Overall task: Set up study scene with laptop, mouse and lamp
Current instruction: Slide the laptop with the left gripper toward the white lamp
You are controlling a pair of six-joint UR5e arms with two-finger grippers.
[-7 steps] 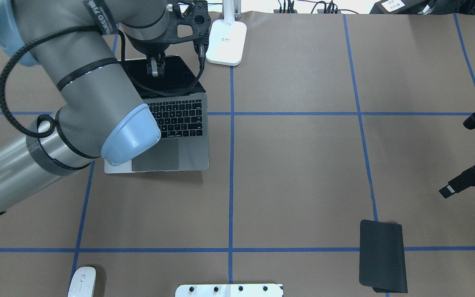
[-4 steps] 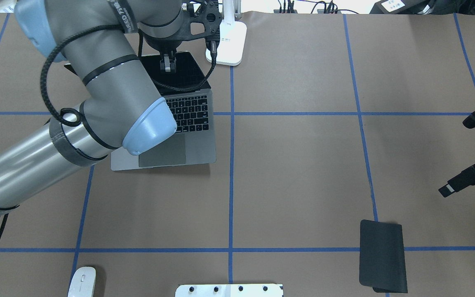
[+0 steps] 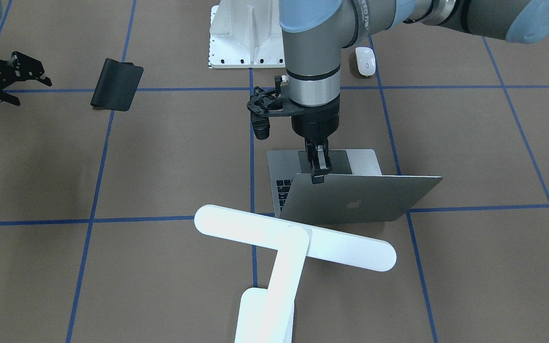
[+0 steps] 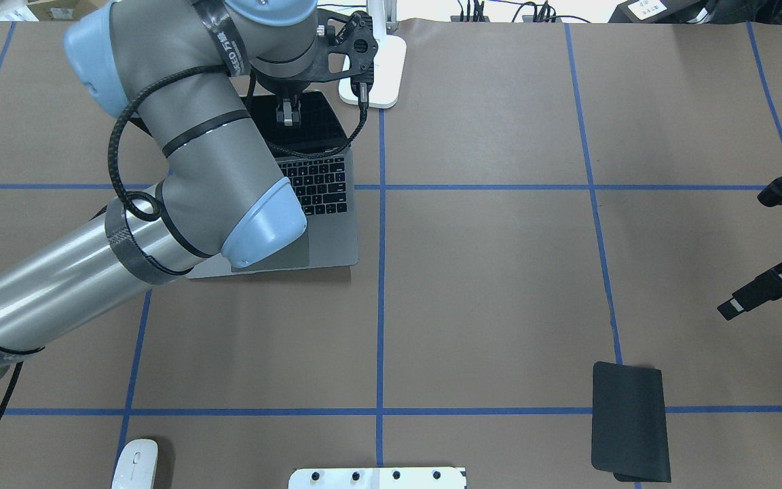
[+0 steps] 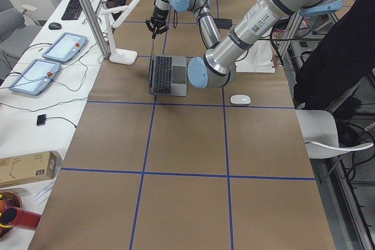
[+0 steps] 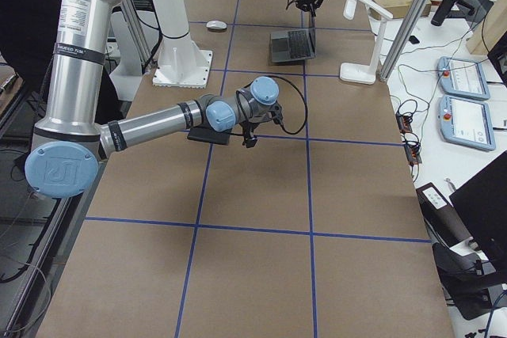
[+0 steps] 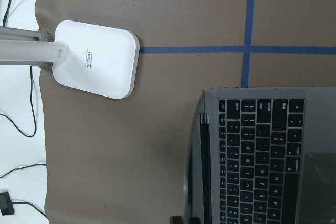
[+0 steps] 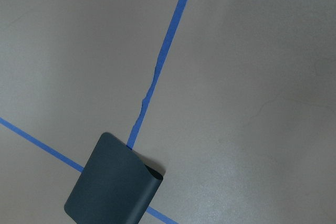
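The grey laptop (image 4: pixel 328 204) stands open at the table's far left, its lid (image 3: pixel 360 200) with the apple logo upright. My left gripper (image 4: pixel 288 117) is shut on the lid's top edge (image 3: pixel 318 177). The white lamp (image 3: pixel 293 238) stands just behind the laptop, its base (image 4: pixel 381 68) close to the lid's right corner. The left wrist view shows the keyboard (image 7: pixel 257 156) and lamp base (image 7: pixel 94 59). The white mouse (image 4: pixel 134 463) lies at the near left edge, far from both grippers. My right gripper (image 4: pixel 732 309) hovers at the right edge; it is open.
A black mouse pad (image 4: pixel 628 421) lies near right, one end curled up (image 8: pixel 113 187). The white robot pedestal (image 4: pixel 377 477) is at the near middle edge. Blue tape lines cross the brown table cover. Cables and plugs lie beyond the far edge.
My left gripper has moved right and slightly back with the lid in it, and the laptop has slid right, closer to the lamp base. The right gripper shifted slightly.
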